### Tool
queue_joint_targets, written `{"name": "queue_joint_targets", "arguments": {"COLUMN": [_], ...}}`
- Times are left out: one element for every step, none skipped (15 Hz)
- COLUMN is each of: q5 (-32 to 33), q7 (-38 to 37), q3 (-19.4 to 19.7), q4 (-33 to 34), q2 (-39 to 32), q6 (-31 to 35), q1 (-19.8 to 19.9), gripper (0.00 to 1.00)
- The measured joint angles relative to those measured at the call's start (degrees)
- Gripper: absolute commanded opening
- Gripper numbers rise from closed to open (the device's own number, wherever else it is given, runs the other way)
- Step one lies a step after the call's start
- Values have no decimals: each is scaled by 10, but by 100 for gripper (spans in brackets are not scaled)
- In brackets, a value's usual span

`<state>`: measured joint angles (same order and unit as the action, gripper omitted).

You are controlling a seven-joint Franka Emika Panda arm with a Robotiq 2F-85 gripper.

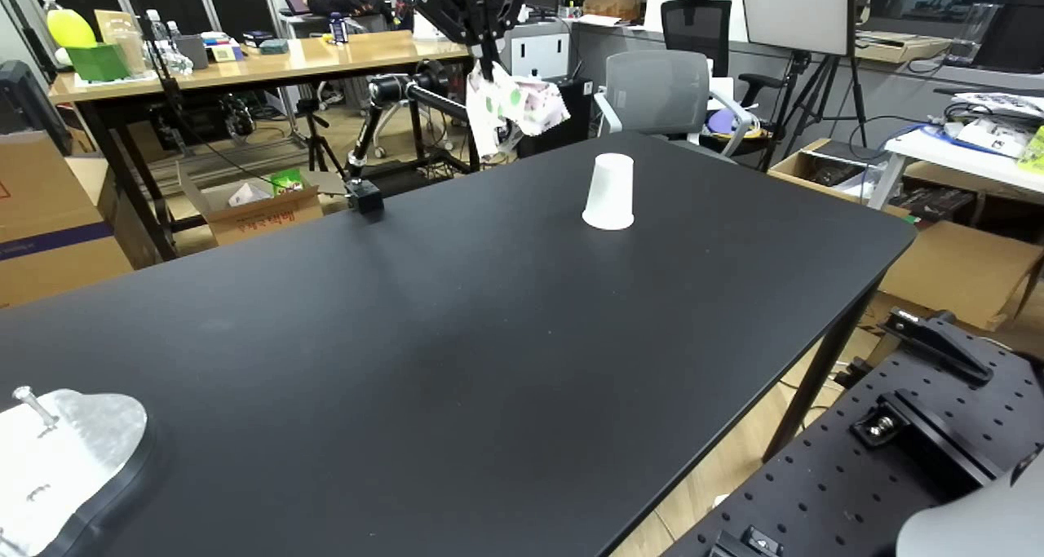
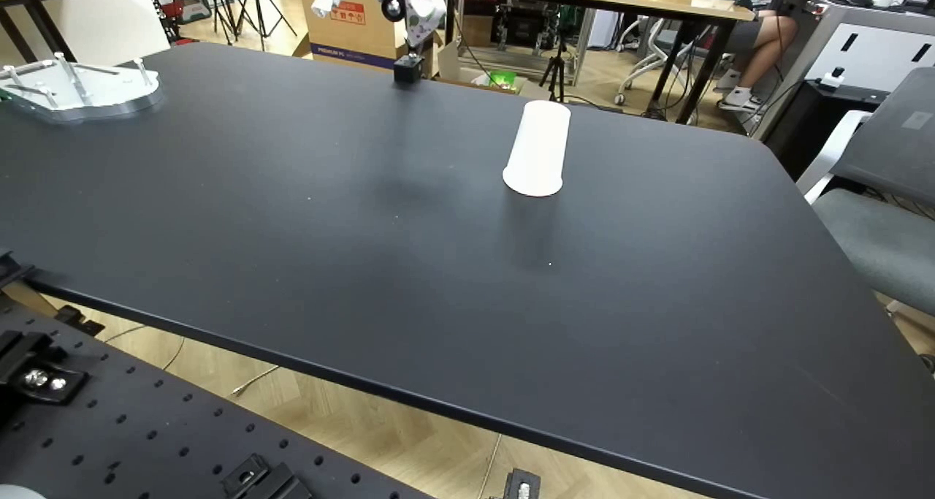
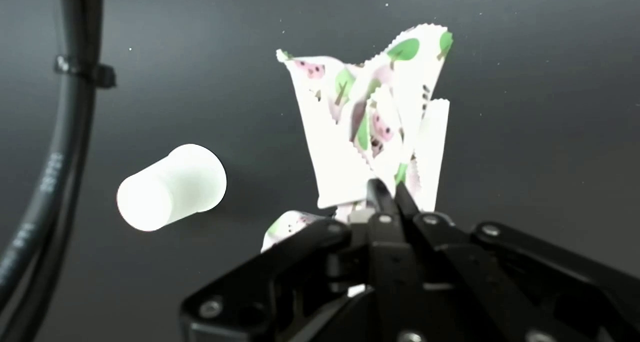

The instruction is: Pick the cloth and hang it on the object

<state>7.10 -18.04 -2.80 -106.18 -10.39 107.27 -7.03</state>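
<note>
The cloth [image 1: 526, 104] is white with green and pink prints. My gripper [image 1: 489, 59] is shut on it and holds it above the table. In the wrist view the cloth [image 3: 350, 131] hangs bunched beyond the closed fingertips [image 3: 390, 189]. Its lower parts show at the top of an exterior view [image 2: 425, 9], where the gripper is out of frame. The object for hanging is not certain. A black jointed stand [image 1: 383, 96] is clamped at the table's far edge, and its base also shows in an exterior view [image 2: 407, 69]. A white pegged board [image 1: 90, 431] lies on the table.
A white cup [image 1: 610, 194] stands upside down on the black table [image 1: 457, 361]; it also shows in an exterior view [image 2: 539, 148] and the wrist view [image 3: 185, 187]. A grey chair [image 1: 656, 92] stands beyond the table. A cable [image 3: 65, 146] runs along the wrist view's left side.
</note>
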Motion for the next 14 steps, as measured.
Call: {"name": "queue_joint_targets", "arguments": {"q5": [-3, -5, -6, -6, -6, -6, -6, -6, -6, -6, -6, -6, -6, -6], "q7": [0, 0, 0, 0, 0, 0, 0, 0, 0, 0, 0, 0, 0, 0], "q3": [1, 2, 3, 4, 4, 5, 5, 5, 6, 6, 6, 6, 6, 6], "q4": [-6, -10, -14, -16, -18, -20, -22, -22, -23, -23, -23, -24, -24, -24], "q2": [4, 6, 8, 8, 8, 8, 7, 5, 3, 0, -3, -6, -8, -11], "q6": [0, 0, 1, 1, 2, 4, 9, 14, 20, 25, 31, 36, 41, 45], "q1": [1, 3, 5, 8, 11, 13, 16, 18, 19, 19, 19, 19, 18, 18], "gripper": [1, 1, 1, 1, 1, 1, 1, 1, 1, 1, 1, 1, 1, 1]}}
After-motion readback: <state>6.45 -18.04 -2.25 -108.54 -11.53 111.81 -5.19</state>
